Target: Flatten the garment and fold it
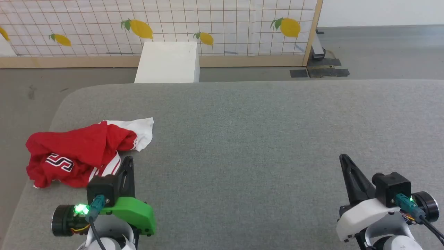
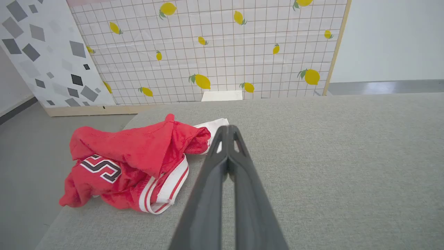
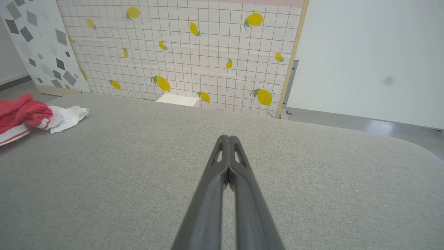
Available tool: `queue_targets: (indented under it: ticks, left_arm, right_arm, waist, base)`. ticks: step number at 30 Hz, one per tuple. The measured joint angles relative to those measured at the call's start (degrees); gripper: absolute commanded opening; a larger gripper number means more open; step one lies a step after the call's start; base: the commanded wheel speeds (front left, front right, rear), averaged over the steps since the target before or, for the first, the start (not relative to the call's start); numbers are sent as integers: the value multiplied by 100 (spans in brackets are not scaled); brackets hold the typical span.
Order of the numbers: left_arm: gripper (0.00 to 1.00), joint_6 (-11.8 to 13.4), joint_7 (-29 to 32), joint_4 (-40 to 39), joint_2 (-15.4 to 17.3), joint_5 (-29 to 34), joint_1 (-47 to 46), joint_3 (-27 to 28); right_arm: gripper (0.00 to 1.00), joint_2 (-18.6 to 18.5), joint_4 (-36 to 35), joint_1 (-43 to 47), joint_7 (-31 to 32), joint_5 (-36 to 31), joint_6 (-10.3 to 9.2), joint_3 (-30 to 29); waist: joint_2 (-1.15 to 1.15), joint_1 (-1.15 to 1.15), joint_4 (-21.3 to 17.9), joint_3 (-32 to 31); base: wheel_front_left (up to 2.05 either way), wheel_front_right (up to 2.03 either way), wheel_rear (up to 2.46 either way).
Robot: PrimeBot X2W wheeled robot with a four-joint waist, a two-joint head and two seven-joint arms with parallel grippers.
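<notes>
Down at the lower left of the head view, the left gripper (image 1: pixel 128 160) points forward over the grey fabric worktop (image 1: pixel 249 132), both dark fingers pressed together into one blade, clenched on nothing. Its green-shelled wrist sits low behind it. Over on the right, the right gripper (image 1: pixel 343 158) mirrors that pose, fingers clamped tight and empty, its white wrist housing low at the corner. The two are well apart.

And the garment: the red jersey T-shirt (image 1: pixel 74 149) lies crumpled in a heap on the worktop's left side, just beside the left gripper's fingers. Contact between them I cannot tell. A white sleeve spills out toward the far side, a red-and-white striped trim curls at the near side, and black white-outlined lettering shows on a fold. The heap's left lobe reaches the worktop's left edge.

Room to move? Plenty: from the heap rightward the grey surface runs bare to the right side, and the right wrist view shows the rounded far-right corner. Beyond the far edge stand a white box (image 1: pixel 168 62) and a lemon-print grid panel (image 1: pixel 225 31) on the grey floor (image 1: pixel 381 52).
</notes>
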Motion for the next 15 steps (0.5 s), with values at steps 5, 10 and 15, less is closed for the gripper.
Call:
queue_targets:
  ticks: [5,10,15]
  left_arm:
    - [0,0,0,0,0,1,0,-1]
    - [0,0,0,0,0,1,0,-1]
    - [100,0,0,0,0,1,0,-2]
  right_arm:
    - [0,0,0,0,0,0,0,1]
    - [0,0,0,0,0,0,0,0]
    - [100,0,0,0,0,0,0,0]
  waist:
    - [0,0,0,0]
    - [0,0,0,0]
    - [0,0,0,0]
  base:
    - [0,0,0]
    - [0,0,0]
    - [0,0,0]
